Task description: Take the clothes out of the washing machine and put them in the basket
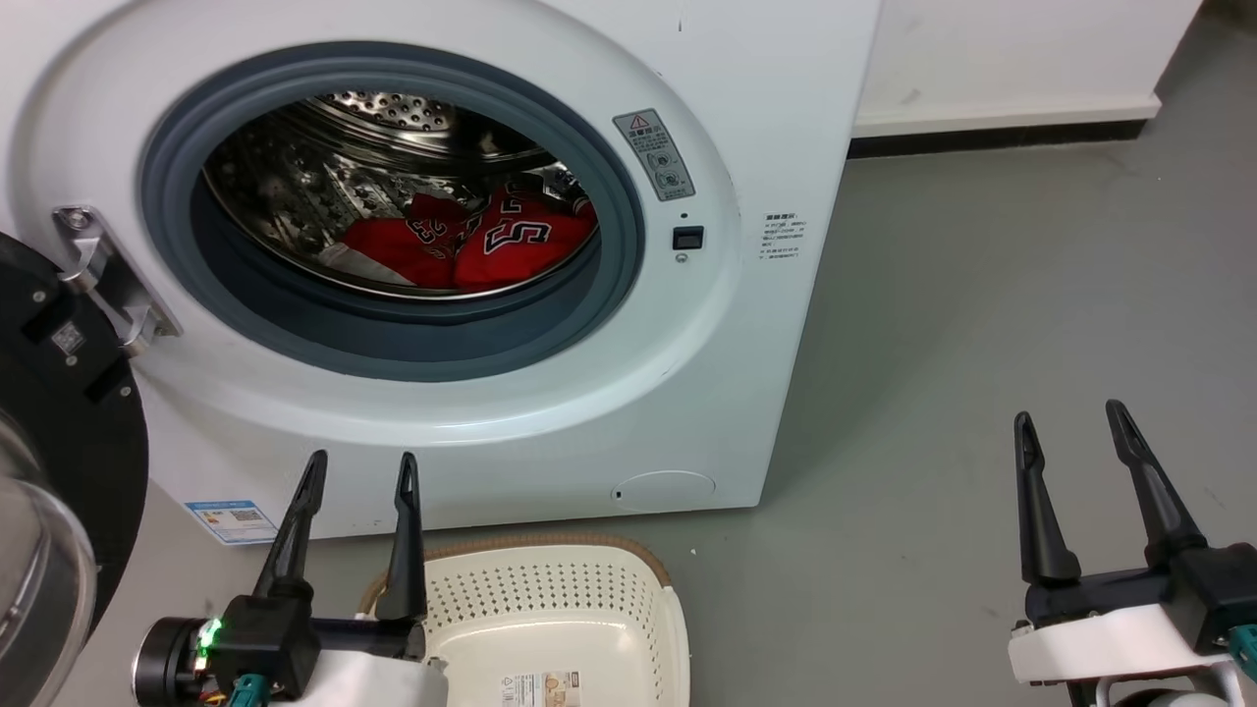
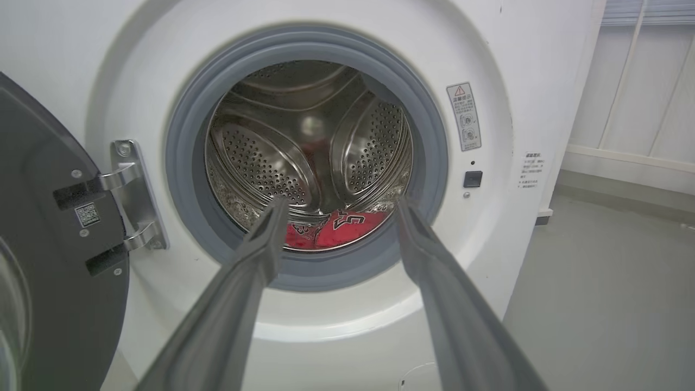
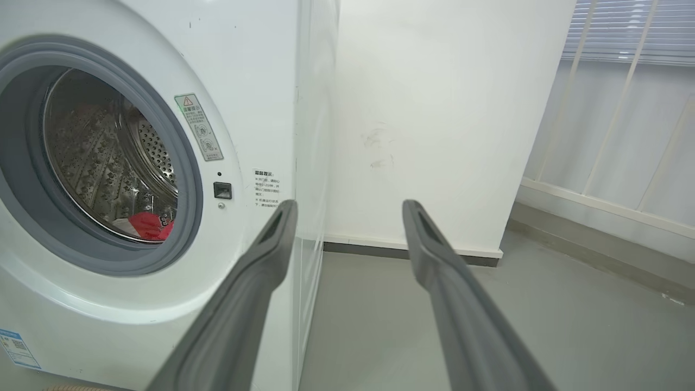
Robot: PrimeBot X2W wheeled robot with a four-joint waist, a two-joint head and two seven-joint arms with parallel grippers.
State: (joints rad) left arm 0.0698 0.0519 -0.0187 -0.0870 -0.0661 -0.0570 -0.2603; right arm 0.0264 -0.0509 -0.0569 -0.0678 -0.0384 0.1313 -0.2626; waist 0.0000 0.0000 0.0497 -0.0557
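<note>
Bright red jersey clothes point(image 1: 471, 245) w/ black numbers lie low in the steel drum point(image 1: 295, 187) of the white front-loading washing machine point(image 1: 766, 324), black-framed glass door point(image 1: 69, 432) swung open. Oval cream plastic basket point(image 1: 550, 589) w/ brown rim sits on the grey floor point(image 1: 933, 344) just in front of it. The left gripper point(image 1: 361, 466) is at the basket's left edge and the right gripper point(image 1: 1068, 412) over bare floor, both w/ fingers spread, holding nothing.

left gripper point(image 1: 363, 459) sits at the lower left of the head view, two dark fingers pointing up and leaning slightly right, jaws parted. right gripper point(image 1: 1068, 412) sits at the lower right, fingers leaning slightly left, jaws likewise parted.
</note>
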